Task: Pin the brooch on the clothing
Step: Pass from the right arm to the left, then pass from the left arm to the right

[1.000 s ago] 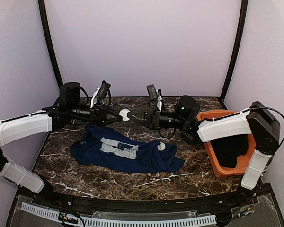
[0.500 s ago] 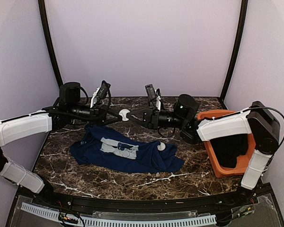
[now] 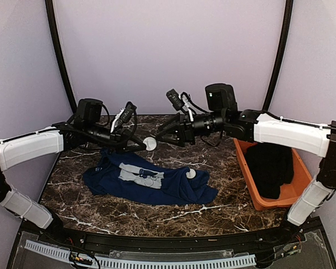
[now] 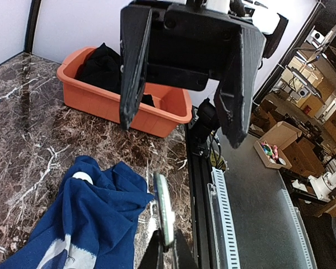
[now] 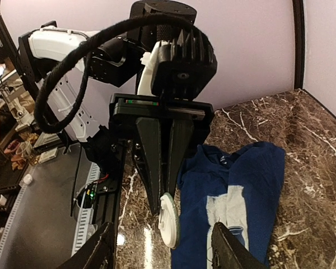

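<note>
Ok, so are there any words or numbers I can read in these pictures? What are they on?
No words, labels or numbers can be read anywhere.
navy T-shirt: its light grey-white print is too small and blurry to tell if it has letters.
brooch: the white back shows, with no writing visible.
orange bin: no label visible.

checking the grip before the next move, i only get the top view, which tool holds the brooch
Observer: The left tool; the right wrist view shows it shut on the rim of the brooch.
Operator: is the right tool open
Observer: Yes; in the left wrist view its jaws stand wide apart, clear of the brooch.
Operator: which side faces it
Observer: The white side, seen in the right wrist view.
</note>
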Motion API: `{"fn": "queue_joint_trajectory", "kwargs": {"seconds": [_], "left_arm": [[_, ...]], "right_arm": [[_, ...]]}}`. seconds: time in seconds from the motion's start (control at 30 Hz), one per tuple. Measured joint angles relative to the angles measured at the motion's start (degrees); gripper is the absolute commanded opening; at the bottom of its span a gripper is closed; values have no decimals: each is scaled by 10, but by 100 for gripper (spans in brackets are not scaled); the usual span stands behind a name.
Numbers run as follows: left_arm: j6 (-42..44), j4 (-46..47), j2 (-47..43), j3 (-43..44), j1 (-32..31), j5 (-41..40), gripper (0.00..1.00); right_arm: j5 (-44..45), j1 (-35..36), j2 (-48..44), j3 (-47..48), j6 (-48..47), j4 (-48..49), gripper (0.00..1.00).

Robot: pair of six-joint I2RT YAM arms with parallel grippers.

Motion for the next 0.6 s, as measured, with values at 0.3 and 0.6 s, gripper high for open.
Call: {"fn": "queue_joint_trajectory", "kwargs": {"seconds": [0.3,0.6], "left_arm": [[42,-68,38,22,-25,-10,1],[52,-86,40,23,-30,-10,1]], "right_arm": [[-14,-1,57,114,-138,-226,51],[-6,17,127,188,-193,-343,45]]}}
